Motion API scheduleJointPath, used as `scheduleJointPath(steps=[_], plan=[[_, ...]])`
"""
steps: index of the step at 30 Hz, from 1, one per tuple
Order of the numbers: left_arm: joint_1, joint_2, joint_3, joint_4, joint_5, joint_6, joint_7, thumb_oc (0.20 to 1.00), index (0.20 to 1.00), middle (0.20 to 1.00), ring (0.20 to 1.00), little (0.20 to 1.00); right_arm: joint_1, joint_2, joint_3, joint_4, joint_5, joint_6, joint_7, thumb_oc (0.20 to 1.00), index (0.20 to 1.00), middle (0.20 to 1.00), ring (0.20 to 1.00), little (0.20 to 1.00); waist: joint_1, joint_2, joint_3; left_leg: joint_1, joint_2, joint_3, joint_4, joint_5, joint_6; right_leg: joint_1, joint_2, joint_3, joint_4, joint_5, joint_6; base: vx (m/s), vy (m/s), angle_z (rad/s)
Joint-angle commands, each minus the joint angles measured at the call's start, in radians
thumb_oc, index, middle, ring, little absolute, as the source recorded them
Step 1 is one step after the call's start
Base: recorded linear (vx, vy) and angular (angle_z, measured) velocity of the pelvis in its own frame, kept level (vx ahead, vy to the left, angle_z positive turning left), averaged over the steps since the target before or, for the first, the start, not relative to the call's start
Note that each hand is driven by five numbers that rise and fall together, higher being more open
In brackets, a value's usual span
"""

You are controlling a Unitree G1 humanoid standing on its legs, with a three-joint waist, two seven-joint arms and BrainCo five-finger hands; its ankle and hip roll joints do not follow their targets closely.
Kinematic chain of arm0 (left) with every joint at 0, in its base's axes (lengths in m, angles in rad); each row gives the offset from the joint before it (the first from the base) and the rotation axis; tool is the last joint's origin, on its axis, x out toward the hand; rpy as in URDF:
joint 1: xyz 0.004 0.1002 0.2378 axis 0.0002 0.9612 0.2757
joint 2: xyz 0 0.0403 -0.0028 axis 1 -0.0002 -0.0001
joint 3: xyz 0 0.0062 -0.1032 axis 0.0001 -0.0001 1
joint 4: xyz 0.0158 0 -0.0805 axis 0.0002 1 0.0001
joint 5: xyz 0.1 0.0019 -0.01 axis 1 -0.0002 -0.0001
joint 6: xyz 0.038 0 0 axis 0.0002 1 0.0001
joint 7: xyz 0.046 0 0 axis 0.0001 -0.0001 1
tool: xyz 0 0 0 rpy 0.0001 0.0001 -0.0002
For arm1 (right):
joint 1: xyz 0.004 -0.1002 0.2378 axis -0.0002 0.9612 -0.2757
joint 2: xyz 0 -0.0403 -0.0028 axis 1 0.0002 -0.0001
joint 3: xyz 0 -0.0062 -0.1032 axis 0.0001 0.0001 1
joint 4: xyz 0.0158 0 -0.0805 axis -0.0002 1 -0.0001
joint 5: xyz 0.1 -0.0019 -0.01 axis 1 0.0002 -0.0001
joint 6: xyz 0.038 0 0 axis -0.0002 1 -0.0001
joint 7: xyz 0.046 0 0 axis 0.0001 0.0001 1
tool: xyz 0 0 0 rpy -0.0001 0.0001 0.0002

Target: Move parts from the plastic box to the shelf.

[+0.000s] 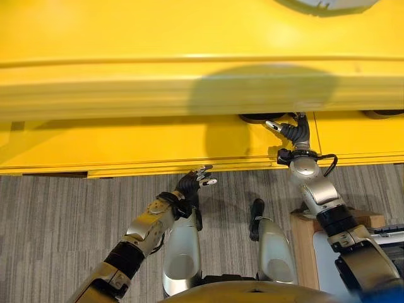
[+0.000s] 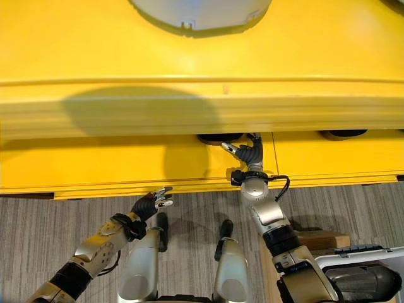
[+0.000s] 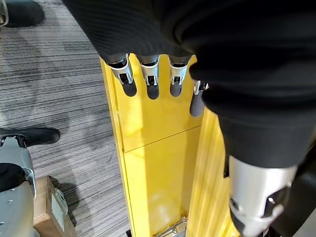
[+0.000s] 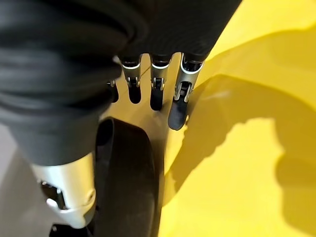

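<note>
A black round part (image 4: 126,177) lies on the lower level of the yellow shelf (image 1: 158,142), half hidden under the upper level's front edge (image 1: 255,117). My right hand (image 2: 249,151) reaches in beside it. In the right wrist view its fingers (image 4: 155,91) are straight past the part and its thumb sits alongside, so the hand is open. My left hand (image 1: 194,182) hovers open and holding nothing at the shelf's bottom front edge, fingers (image 3: 148,79) straight. The plastic box (image 2: 372,254) stands at the lower right, with a dark part (image 2: 363,278) inside.
A second black part (image 2: 344,134) sits further right on the lower level. A pale grey part (image 2: 202,16) rests on the top level. A brown cardboard box lies under the plastic box. Grey striped carpet (image 1: 63,227) runs in front of the shelf.
</note>
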Motion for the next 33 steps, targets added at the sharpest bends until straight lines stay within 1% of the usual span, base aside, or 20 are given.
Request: scheduleJointPath(steps=[1, 3, 7, 10, 12, 14, 15, 17, 18, 20, 21, 23, 24, 27, 28, 29, 30, 31, 32, 33], plan=[[0.030, -0.027, 0.059, -0.140, -0.009, -0.069, -0.015, 1.000, 1.000, 1.000, 1.000, 1.000, 0.159, -0.005, -0.003, 0.008, 0.040, 0.038, 0.031, 1.000, 1.000, 1.000, 1.000, 1.000, -0.007, 0.020, 0.014, 0.035, -0.048, -0.009, -0.081, -0.002, 0.041, 0.064, 0.023, 0.016, 0.010, -0.035, -0.003, 0.05, 0.024, -0.22], [0.036, -0.028, 0.067, -0.142, -0.010, -0.066, -0.018, 1.000, 1.000, 1.000, 1.000, 1.000, 0.168, -0.010, -0.007, -0.004, 0.036, 0.041, 0.049, 1.000, 1.000, 1.000, 1.000, 1.000, -0.011, 0.018, 0.010, 0.042, -0.047, -0.008, -0.089, 0.000, 0.040, 0.069, 0.024, 0.017, 0.002, -0.032, -0.002, 0.04, 0.022, -0.09], [0.078, -0.030, 0.103, -0.141, 0.007, -0.064, -0.030, 1.000, 1.000, 1.000, 1.000, 1.000, 0.226, -0.029, -0.008, -0.074, 0.040, 0.079, 0.120, 1.000, 1.000, 1.000, 1.000, 1.000, -0.027, 0.015, -0.013, 0.084, -0.037, 0.011, -0.143, 0.019, 0.029, 0.099, 0.026, 0.023, -0.052, -0.012, 0.008, 0.04, 0.044, -0.09], [0.098, -0.025, 0.128, -0.135, 0.022, -0.074, -0.045, 1.000, 1.000, 1.000, 1.000, 1.000, 0.266, -0.044, -0.009, -0.115, 0.044, 0.120, 0.169, 1.000, 1.000, 1.000, 1.000, 1.000, -0.040, 0.012, -0.032, 0.118, -0.027, 0.027, -0.194, 0.039, 0.016, 0.126, 0.025, 0.025, -0.102, 0.010, 0.020, 0.02, 0.100, -0.10], [0.105, -0.021, 0.151, -0.125, 0.013, -0.078, -0.057, 1.000, 1.000, 1.000, 1.000, 1.000, 0.310, -0.055, -0.012, -0.152, 0.035, 0.157, 0.206, 1.000, 1.000, 1.000, 1.000, 1.000, -0.058, 0.008, -0.054, 0.155, -0.021, 0.049, -0.247, 0.056, 0.008, 0.150, 0.018, 0.030, -0.153, 0.037, 0.038, 0.02, 0.206, -0.20], [0.103, -0.015, 0.165, -0.109, 0.038, -0.069, -0.069, 1.000, 1.000, 1.000, 1.000, 1.000, 0.354, -0.060, -0.023, -0.171, 0.035, 0.199, 0.231, 1.000, 1.000, 1.000, 1.000, 1.000, -0.080, 0.000, -0.083, 0.192, -0.017, 0.082, -0.299, 0.071, 0.007, 0.157, -0.004, 0.040, -0.203, 0.089, 0.070, -0.03, 0.304, -0.18], [0.101, -0.015, 0.166, -0.106, 0.039, -0.066, -0.071, 1.000, 1.000, 1.000, 1.000, 1.000, 0.360, -0.059, -0.024, -0.171, 0.035, 0.204, 0.234, 1.000, 1.000, 1.000, 1.000, 1.000, -0.083, -0.001, -0.087, 0.197, -0.018, 0.087, -0.306, 0.072, 0.008, 0.158, -0.012, 0.041, -0.213, 0.104, 0.075, -0.06, 0.296, -0.16], [0.099, -0.011, 0.163, -0.089, 0.050, -0.039, -0.075, 1.000, 1.000, 1.000, 1.000, 1.000, 0.389, -0.039, -0.029, -0.163, 0.034, 0.228, 0.235, 1.000, 1.000, 1.000, 1.000, 1.000, -0.098, -0.014, -0.111, 0.234, -0.026, 0.119, -0.351, 0.072, 0.013, 0.158, -0.057, 0.052, -0.278, 0.203, 0.107, -0.01, 0.263, -0.18], [0.119, -0.007, 0.168, -0.081, 0.042, -0.025, -0.088, 1.000, 1.000, 1.000, 1.000, 1.000, 0.403, -0.022, -0.028, -0.156, 0.031, 0.234, 0.254, 1.000, 1.000, 1.000, 1.000, 1.000, -0.096, -0.023, -0.131, 0.278, -0.027, 0.130, -0.395, 0.058, 0.009, 0.163, -0.066, 0.027, -0.300, 0.238, 0.131, 0.04, 0.193, -0.35], [0.165, -0.008, 0.189, -0.085, 0.044, -0.022, -0.065, 1.000, 1.000, 1.000, 1.000, 1.000, 0.406, 0.001, -0.021, -0.151, 0.004, 0.251, 0.300, 1.000, 1.000, 1.000, 1.000, 1.000, -0.081, -0.040, -0.142, 0.306, -0.023, 0.153, -0.436, 0.062, 0.016, 0.137, -0.074, -0.014, -0.264, 0.282, 0.143, -0.04, 0.055, -0.48], [0.181, -0.009, 0.196, -0.078, 0.046, -0.023, -0.059, 1.000, 1.000, 1.000, 1.000, 1.000, 0.412, 0.007, -0.012, -0.151, 0.002, 0.255, 0.312, 1.000, 1.000, 1.000, 1.000, 1.000, -0.077, -0.043, -0.148, 0.309, -0.019, 0.153, -0.445, 0.067, 0.022, 0.128, -0.064, -0.013, -0.218, 0.264, 0.139, -0.08, -0.039, -0.67], [0.199, -0.006, 0.203, -0.059, 0.038, -0.021, -0.064, 1.000, 1.000, 1.000, 1.000, 1.000, 0.431, 0.012, -0.001, -0.156, 0.007, 0.250, 0.319, 1.000, 1.000, 1.000, 1.000, 1.000, -0.075, -0.051, -0.163, 0.293, -0.016, 0.139, -0.434, 0.069, 0.039, 0.136, -0.027, 0.008, -0.118, 0.199, 0.124, -0.07, -0.095, -0.68], [0.210, -0.001, 0.207, -0.044, 0.039, -0.018, -0.075, 1.000, 1.000, 1.000, 1.000, 1.000, 0.449, 0.015, 0.000, -0.164, 0.018, 0.252, 0.327, 1.000, 1.000, 1.000, 1.000, 1.000, -0.072, -0.059, -0.177, 0.261, -0.017, 0.120, -0.412, 0.070, 0.060, 0.156, 0.037, 0.049, 0.030, 0.106, 0.103, -0.08, -0.138, -0.15], [0.218, -0.003, 0.203, -0.045, 0.029, -0.017, -0.081, 1.000, 1.000, 1.000, 1.000, 1.000, 0.452, 0.013, -0.002, -0.167, 0.022, 0.253, 0.335, 1.000, 1.000, 1.000, 1.000, 1.000, -0.061, -0.062, -0.182, 0.228, -0.020, 0.101, -0.390, 0.074, 0.064, 0.185, 0.082, 0.080, 0.156, 0.050, 0.084, -0.13, -0.153, 0.24], [0.217, -0.005, 0.194, -0.040, 0.023, -0.013, -0.080, 1.000, 1.000, 1.000, 1.000, 1.000, 0.442, 0.012, 0.000, -0.152, 0.009, 0.251, 0.351, 1.000, 1.000, 1.000, 1.000, 1.000, -0.045, -0.080, -0.186, 0.179, -0.031, 0.091, -0.350, 0.077, 0.058, 0.249, 0.086, 0.069, 0.130, 0.033, 0.074, -0.16, -0.209, 0.19], [0.217, -0.005, 0.194, -0.040, 0.022, -0.012, -0.080, 1.000, 1.000, 1.000, 1.000, 1.000, 0.442, 0.012, 0.000, -0.151, 0.008, 0.251, 0.353, 1.000, 1.000, 1.000, 1.000, 1.000, -0.045, -0.082, -0.185, 0.175, -0.032, 0.088, -0.344, 0.075, 0.058, 0.255, 0.087, 0.066, 0.120, 0.034, 0.074, -0.16, -0.412, 0.26], [0.222, -0.006, 0.204, -0.032, 0.030, 0.020, -0.099, 1.000, 1.000, 1.000, 1.000, 1.000, 0.439, -0.007, 0.005, -0.141, 0.006, 0.255, 0.381, 1.000, 1.000, 1.000, 1.000, 1.000, -0.023, -0.094, -0.189, 0.143, -0.009, 0.092, -0.305, 0.107, 0.012, 0.339, 0.083, 0.007, -0.014, -0.029, 0.045, -0.07, -0.315, 0.22], [0.226, -0.008, 0.208, -0.030, 0.032, 0.024, -0.102, 1.000, 1.000, 1.000, 1.000, 1.000, 0.438, -0.014, 0.003, -0.141, 0.005, 0.256, 0.391, 1.000, 1.000, 1.000, 1.000, 1.000, -0.019, -0.093, -0.189, 0.141, 0.001, 0.093, -0.302, 0.116, -0.001, 0.349, 0.084, -0.008, -0.043, -0.047, 0.036, -0.09, -0.385, 0.00], [0.232, -0.015, 0.215, -0.028, 0.030, 0.033, -0.106, 1.000, 1.000, 1.000, 1.000, 1.000, 0.433, -0.031, 0.004, -0.144, 0.004, 0.261, 0.414, 1.000, 1.000, 1.000, 1.000, 1.000, -0.013, -0.086, -0.188, 0.140, 0.024, 0.092, -0.303, 0.139, -0.028, 0.360, 0.088, -0.028, -0.084, -0.086, 0.018, -0.07, -0.218, -0.33], [0.238, -0.023, 0.223, -0.027, 0.024, 0.043, -0.110, 1.000, 1.000, 1.000, 1.000, 1.000, 0.428, -0.048, 0.004, -0.149, -0.016, 0.269, 0.455, 1.000, 1.000, 1.000, 1.000, 1.000, -0.009, -0.084, -0.190, 0.147, 0.041, 0.087, -0.318, 0.159, -0.046, 0.370, 0.093, -0.034, -0.110, -0.100, 0.007, -0.07, -0.225, -0.28]])
